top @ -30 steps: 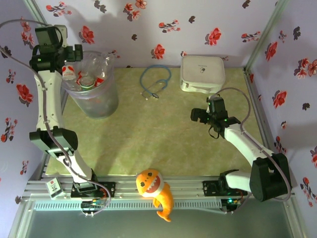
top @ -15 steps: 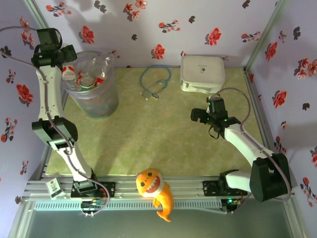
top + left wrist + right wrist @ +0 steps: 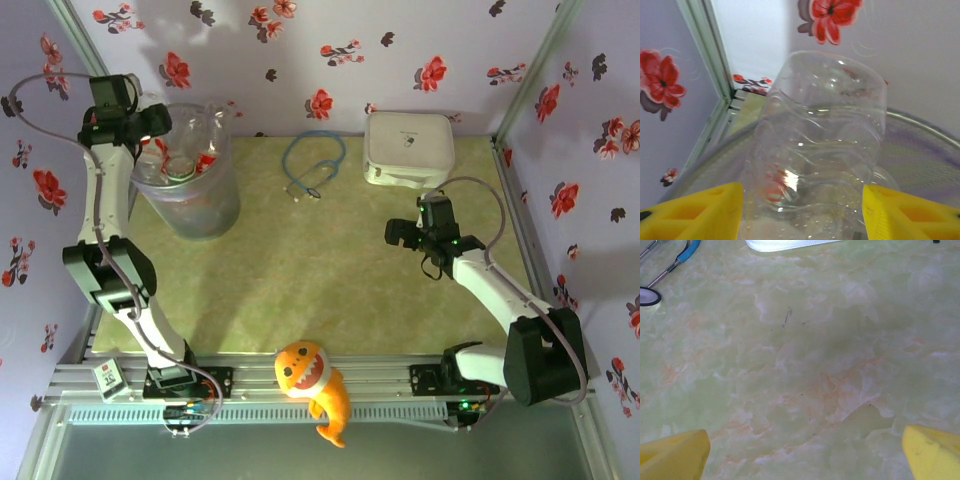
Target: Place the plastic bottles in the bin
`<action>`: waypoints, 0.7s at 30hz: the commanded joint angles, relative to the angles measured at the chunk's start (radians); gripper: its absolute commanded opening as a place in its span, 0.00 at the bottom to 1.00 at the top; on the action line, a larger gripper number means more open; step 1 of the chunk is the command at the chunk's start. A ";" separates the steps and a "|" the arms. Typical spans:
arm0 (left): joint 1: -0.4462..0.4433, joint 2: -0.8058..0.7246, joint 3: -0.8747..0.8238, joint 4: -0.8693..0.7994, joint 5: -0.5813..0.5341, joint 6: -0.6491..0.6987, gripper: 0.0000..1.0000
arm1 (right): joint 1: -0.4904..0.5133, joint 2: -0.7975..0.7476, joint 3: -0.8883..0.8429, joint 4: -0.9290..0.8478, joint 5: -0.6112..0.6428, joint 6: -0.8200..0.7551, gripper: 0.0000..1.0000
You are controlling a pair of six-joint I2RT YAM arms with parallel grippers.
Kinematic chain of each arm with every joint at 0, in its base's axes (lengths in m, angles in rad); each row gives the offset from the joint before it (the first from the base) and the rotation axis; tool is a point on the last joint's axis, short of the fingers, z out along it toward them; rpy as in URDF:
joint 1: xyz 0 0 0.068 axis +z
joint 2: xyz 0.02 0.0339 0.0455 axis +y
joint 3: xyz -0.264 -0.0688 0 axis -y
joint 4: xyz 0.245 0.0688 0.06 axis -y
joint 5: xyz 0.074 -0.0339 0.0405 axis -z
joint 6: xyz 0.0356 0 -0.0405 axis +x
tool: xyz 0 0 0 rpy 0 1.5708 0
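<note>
top external: the left gripper (image 3: 148, 122) is swinging toward three o'clock over the bin (image 3: 200, 205), its jaws narrowing around a plastic bottle (image 3: 820, 145). whether it is gripping, i cannot tell; it is likely starting a pick.

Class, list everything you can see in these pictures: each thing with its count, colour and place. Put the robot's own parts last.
bin: one, translucent grey, far left of the mat
bottles: several, exact count unclear, clear with bits of red, piled in the bin
stethoscope: one, blue, far middle of the mat
case: one, white, far right of the mat
toy fish: one, orange, on the near rail between the arm bases
mat: one, pale green marbled, covering the table
walls: pale lilac with red flowers, around the table
left claw: one, yellow fingers, open, over the bin
right claw: one, yellow fingers, open, over bare mat, right of centre
</note>
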 commanded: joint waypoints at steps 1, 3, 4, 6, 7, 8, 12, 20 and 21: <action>-0.022 -0.043 -0.043 -0.003 0.121 0.002 0.63 | -0.005 0.006 -0.008 0.015 0.003 0.006 0.99; -0.022 -0.047 -0.042 -0.018 0.124 0.014 0.66 | -0.005 0.006 -0.010 0.017 0.002 0.007 0.99; -0.022 -0.049 -0.039 -0.027 0.123 0.028 0.71 | -0.004 0.004 -0.010 0.016 0.001 0.007 0.99; -0.022 -0.054 -0.034 -0.040 0.122 0.058 0.81 | -0.003 0.003 -0.010 0.016 0.000 0.009 0.99; -0.021 -0.054 -0.026 -0.051 0.116 0.069 0.84 | -0.003 0.003 -0.010 0.018 0.001 0.008 0.99; -0.020 -0.054 -0.019 -0.057 0.110 0.074 0.85 | -0.003 0.002 -0.011 0.018 0.001 0.008 0.99; -0.013 -0.054 0.017 -0.074 0.082 0.081 0.89 | -0.004 -0.001 -0.011 0.018 -0.001 0.010 0.99; -0.011 -0.093 0.060 -0.053 0.086 0.061 0.94 | -0.005 -0.003 -0.011 0.015 0.000 0.011 0.99; -0.012 -0.104 0.061 -0.050 0.087 0.060 0.94 | -0.005 -0.002 -0.012 0.017 -0.001 0.011 0.99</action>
